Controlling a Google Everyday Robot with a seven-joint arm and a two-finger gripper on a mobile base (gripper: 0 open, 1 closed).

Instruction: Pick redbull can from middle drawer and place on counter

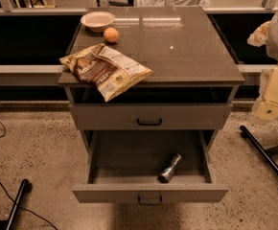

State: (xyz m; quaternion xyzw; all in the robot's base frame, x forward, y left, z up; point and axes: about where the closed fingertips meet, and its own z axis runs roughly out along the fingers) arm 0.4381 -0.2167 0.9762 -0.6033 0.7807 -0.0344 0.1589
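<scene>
The redbull can [170, 167] lies on its side in the open middle drawer [120, 194], right of centre and near the drawer's front wall. The drawer is pulled well out; the handled front above it [149, 116] is closed. The counter [187, 47] is the glossy dark top of the cabinet. My gripper [268, 109] is at the right edge of the view, at the end of the pale arm, to the right of the cabinet and well away from the can. It holds nothing that I can see.
A chip bag [105, 68] overhangs the counter's front left edge. A white bowl [98, 20] and an orange fruit [111, 34] sit at the back left. Black stand legs lie on the floor at right [266, 157] and left [17, 200].
</scene>
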